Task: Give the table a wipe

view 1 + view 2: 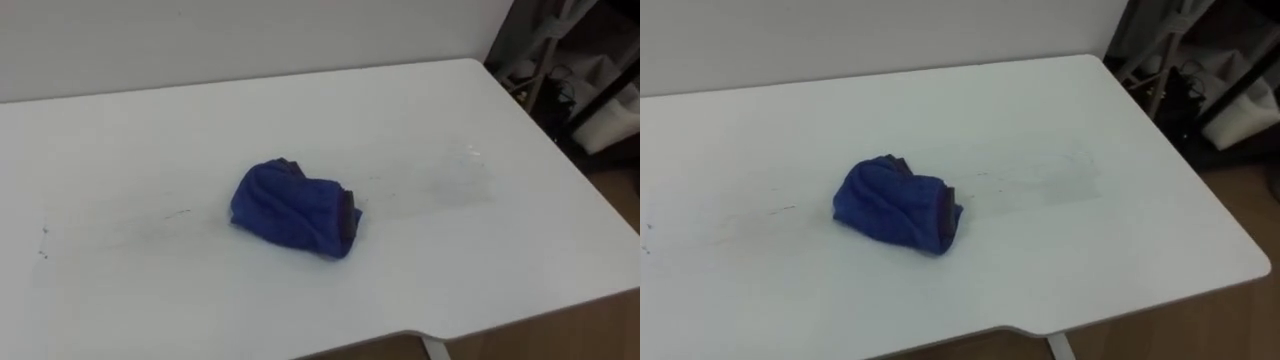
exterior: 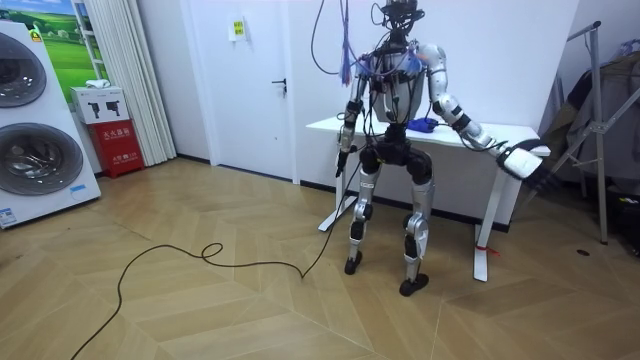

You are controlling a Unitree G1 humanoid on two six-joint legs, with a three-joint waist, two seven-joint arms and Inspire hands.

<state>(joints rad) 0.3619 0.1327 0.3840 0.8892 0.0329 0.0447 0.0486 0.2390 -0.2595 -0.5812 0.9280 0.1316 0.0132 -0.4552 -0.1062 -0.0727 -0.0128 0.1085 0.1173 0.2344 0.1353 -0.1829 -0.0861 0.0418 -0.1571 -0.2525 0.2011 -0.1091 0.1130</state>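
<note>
White table (image 1: pixel 520 250) carries a crumpled blue cloth (image 1: pixel 295 208) at centre. Right hand (image 2: pixel 522 160) sits well apart, past the table end. It is fully open.

**Q:** Which obstacle lies on the tabletop (image 1: pixel 520 250)?
**A:** One bunched blue cloth (image 1: pixel 295 208), mid-surface. Bare tabletop lies open left, right, before and behind it.
**Q:** And beyond?
**A:** Behind the cloth, a wall (image 1: pixel 250 40) bounds the far edge. Far right of the cloth, dark clutter (image 1: pixel 585 70) crowds the corner.
</note>
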